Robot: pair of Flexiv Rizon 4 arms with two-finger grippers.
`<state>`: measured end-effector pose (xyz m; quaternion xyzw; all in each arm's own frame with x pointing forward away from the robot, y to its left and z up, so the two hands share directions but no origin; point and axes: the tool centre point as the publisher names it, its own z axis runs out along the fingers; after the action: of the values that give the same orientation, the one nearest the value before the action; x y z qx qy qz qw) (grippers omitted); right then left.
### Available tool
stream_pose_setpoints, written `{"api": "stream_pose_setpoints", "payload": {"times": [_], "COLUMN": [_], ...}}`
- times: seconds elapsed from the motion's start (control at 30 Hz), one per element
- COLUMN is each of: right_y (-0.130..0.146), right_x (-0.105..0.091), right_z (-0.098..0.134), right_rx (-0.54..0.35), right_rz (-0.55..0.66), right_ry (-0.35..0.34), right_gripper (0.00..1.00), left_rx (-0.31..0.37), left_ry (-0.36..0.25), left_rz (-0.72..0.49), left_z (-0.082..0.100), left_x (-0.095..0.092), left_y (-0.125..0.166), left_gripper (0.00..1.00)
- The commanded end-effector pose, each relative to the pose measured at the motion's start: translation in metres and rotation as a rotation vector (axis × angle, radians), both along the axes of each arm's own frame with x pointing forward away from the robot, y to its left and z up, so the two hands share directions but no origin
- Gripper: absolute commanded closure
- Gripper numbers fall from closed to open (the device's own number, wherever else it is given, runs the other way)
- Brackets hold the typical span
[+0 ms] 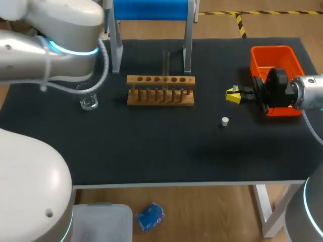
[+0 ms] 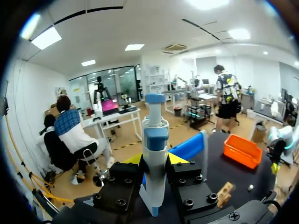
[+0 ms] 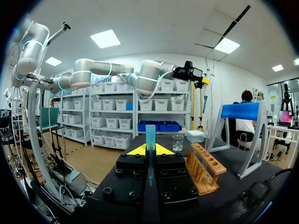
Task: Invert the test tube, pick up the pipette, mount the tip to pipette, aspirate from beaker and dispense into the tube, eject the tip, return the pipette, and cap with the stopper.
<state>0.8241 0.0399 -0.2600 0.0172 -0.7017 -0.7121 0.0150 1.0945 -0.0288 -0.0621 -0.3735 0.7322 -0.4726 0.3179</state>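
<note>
My left gripper (image 2: pixel 155 159) is shut on the blue and white pipette (image 2: pixel 155 133), which stands upright between its yellow tips. In the head view the left arm (image 1: pixel 50 35) shows, at the back left. My right gripper (image 1: pixel 233 94) hovers right of the wooden rack (image 1: pixel 160 91), near the orange bin. In the right wrist view that gripper (image 3: pixel 150 151) is shut on a blue pipette tip (image 3: pixel 150 135). A clear test tube (image 1: pixel 165 64) stands upright in the rack. The beaker (image 1: pixel 89 102) is left of the rack. The white stopper (image 1: pixel 225 121) lies in front of my right gripper.
An orange bin (image 1: pixel 276 63) sits at the table's right edge, behind my right arm. The blue pipette stand (image 1: pixel 151 10) with metal legs rises behind the rack. The table's front half (image 1: pixel 161 156) is bare black surface.
</note>
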Motion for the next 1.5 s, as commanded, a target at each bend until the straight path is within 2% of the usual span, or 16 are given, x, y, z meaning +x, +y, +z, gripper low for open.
{"api": "stream_pose_setpoints", "payload": {"times": [0.03,0.63,0.67,0.73,0.87,0.93,1.03,1.27,1.5], "right_y": [0.000,0.000,0.000,0.000,0.000,0.000,0.000,0.000,0.000], "right_x": [0.000,0.000,0.000,0.000,0.000,0.000,0.000,0.000,0.000], "right_z": [0.000,0.000,0.000,0.000,0.000,0.000,0.000,0.000,0.000], "right_rx": [0.000,0.000,0.000,0.000,0.000,0.000,0.000,0.000,0.000], "right_rz": [0.000,0.000,0.000,0.000,0.000,0.000,0.000,0.000,0.000], "right_ry": [-0.001,-0.001,-0.001,-0.001,-0.001,-0.001,-0.001,-0.001,-0.001], "right_gripper": [1.00,1.00,1.00,1.00,1.00,1.00,1.00,1.00,1.00], "left_rx": [-0.135,-0.135,-0.122,-0.086,-0.032,-0.038,-0.015,-0.038,-0.105], "left_ry": [0.126,0.126,0.122,0.098,0.055,0.039,0.052,0.022,-0.008], "left_rz": [-0.668,-0.668,-0.701,-0.804,-1.018,-1.111,-1.190,-1.225,-1.120], "left_z": [0.017,0.017,0.015,0.019,0.030,0.035,0.039,0.042,0.035], "left_x": [-0.051,-0.051,-0.053,-0.063,-0.100,-0.121,-0.148,-0.198,-0.228], "left_y": [0.021,0.021,0.018,0.006,-0.021,-0.032,-0.046,-0.070,-0.088], "left_gripper": [1.00,1.00,1.00,1.00,1.00,1.00,1.00,1.00,1.00]}}
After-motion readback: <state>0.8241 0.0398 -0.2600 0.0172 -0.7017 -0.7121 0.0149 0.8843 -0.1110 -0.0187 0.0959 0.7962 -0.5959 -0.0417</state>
